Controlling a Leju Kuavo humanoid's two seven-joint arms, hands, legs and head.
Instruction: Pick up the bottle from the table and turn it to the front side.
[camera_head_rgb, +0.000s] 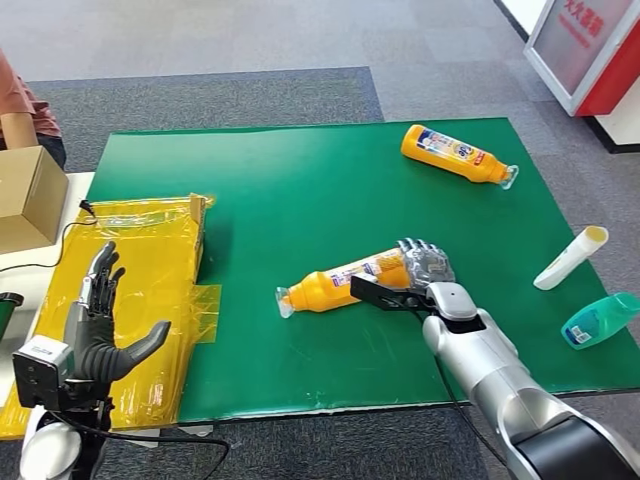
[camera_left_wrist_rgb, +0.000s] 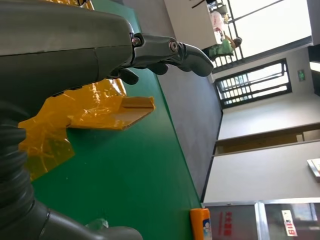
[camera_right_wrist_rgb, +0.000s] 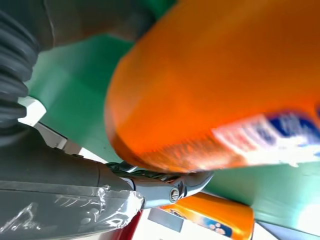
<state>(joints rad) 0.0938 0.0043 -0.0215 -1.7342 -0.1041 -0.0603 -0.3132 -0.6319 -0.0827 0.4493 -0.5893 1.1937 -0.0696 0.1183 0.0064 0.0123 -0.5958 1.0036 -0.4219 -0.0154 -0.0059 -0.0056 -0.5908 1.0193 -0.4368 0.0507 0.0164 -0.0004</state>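
Bottle labels (camera_head_rgb: 453, 150) and red sign (camera_head_rgb: 585, 30) too blurred to read

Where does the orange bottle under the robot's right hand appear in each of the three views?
Head view: orange bottle lies mid-table, right hand over its base.
Left wrist view: only its clear cap shows, near the bottom edge.
Right wrist view: orange bottle looms large, blurred.
Shared landmark: green table mat.

Left hand (camera_left_wrist_rgb: 113, 50), fingers apart and holding nothing, above crumpled yellow plastic (camera_left_wrist_rgb: 75, 112) on green mat (camera_left_wrist_rgb: 132, 175).
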